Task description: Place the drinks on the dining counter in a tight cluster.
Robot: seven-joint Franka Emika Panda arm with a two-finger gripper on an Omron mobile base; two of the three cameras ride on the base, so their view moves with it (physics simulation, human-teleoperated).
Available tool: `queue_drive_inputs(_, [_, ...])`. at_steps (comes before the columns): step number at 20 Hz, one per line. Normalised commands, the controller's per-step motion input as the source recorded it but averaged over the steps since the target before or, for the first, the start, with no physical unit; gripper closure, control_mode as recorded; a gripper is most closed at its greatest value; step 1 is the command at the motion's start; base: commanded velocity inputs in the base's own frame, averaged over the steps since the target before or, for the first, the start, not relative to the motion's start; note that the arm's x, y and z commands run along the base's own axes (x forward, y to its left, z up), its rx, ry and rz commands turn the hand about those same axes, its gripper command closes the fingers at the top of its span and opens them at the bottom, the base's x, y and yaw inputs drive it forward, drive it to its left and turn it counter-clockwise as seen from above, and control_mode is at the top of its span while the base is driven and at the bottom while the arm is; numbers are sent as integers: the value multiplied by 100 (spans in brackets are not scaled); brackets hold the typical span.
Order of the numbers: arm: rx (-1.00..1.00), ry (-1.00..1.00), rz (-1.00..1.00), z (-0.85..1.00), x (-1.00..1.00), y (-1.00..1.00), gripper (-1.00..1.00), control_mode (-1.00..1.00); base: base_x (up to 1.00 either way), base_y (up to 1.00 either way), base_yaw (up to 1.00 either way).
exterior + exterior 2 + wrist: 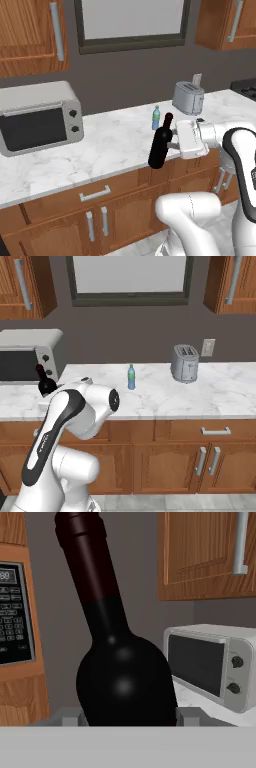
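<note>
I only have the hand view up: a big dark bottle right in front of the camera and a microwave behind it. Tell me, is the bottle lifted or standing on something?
Observer: Lifted. In the left base view the wine bottle hangs at the counter's front edge, its base below the marble top, with the gripper shut on its body.
Operator: Any other drinks around?
Observer: One: a small blue water bottle stands upright on the counter.
Operator: What is near it?
Observer: A toaster stands apart from it, near the back wall.
</note>
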Motion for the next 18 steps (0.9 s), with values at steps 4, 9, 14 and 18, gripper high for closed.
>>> queue_drive_inputs(4, [0, 0, 0, 0, 0, 0, 100, 100, -100, -44, -42])
queue_drive_inputs(9, [0, 0, 0, 0, 0, 0, 100, 100, -40, -2, -83])
queue_drive_inputs(14, [0, 0, 0, 0, 0, 0, 100, 100, 0, 1, -100])
queue_drive_inputs(18, [0, 0, 0, 0, 0, 0, 100, 100, 0, 0, -100])
